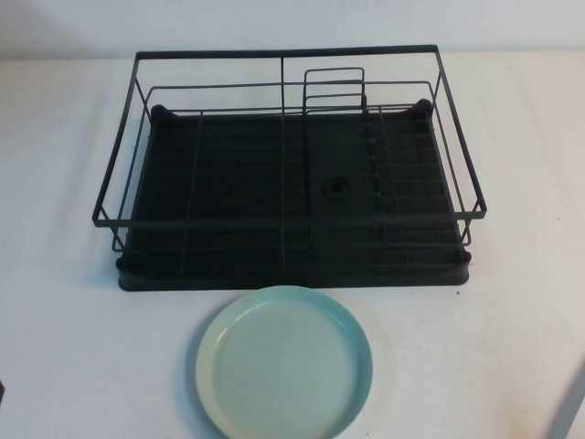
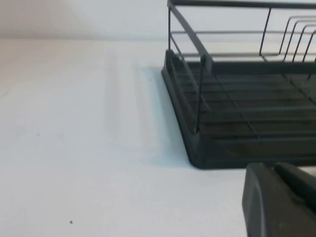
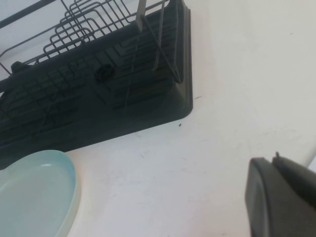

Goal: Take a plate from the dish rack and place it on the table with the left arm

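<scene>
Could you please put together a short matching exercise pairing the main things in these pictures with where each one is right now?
Things:
1. plate
2. dish rack
3. left gripper
4. right gripper

Places:
A. low beside the rack's near left corner
B. flat on the table, in front of the rack
C. low over the table off the rack's near right corner
D. behind the plate, holding no dishes

Pairs: 1-B, 2-D, 3-A, 4-C

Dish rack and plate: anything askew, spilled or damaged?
Nothing stands out. The plate lies flat on the table before the dish rack. The left gripper and right gripper sit low, off to its sides.
</scene>
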### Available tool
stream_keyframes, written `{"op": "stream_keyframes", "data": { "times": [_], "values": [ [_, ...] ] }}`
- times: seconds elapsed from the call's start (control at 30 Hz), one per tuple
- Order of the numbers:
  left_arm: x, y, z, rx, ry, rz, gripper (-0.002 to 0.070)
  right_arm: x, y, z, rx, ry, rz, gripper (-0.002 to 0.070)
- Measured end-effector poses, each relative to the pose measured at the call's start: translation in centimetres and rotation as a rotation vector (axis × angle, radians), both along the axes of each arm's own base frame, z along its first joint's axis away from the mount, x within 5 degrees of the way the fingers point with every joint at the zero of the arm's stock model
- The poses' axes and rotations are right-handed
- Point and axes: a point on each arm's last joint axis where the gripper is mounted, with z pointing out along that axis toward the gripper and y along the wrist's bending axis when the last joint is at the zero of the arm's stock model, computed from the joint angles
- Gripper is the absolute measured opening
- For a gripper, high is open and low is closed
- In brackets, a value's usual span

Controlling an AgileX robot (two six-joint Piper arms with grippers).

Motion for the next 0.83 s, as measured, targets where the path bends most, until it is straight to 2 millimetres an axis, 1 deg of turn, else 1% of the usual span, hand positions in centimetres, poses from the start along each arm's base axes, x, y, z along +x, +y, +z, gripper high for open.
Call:
{"op": "stream_keyframes", "data": {
  "times": [0.13, 0.3, 0.83],
  "values": [
    [0.0, 0.1, -0.3, 0.023, 0.022, 0.004, -0.0003, 0.0, 0.0, 0.0, 0.000, 0.000, 0.000, -0.0018],
    [-0.2, 0.1, -1.4, 0.041, 0.140, 0.004, -0.0003, 0.0, 0.0, 0.0, 0.000, 0.000, 0.000, -0.0018],
    [-0.2, 0.2, -1.4, 0.057, 0.148, 0.007, -0.0003, 0.0, 0.0, 0.0, 0.000, 0.000, 0.000, -0.0018]
  ]
}}
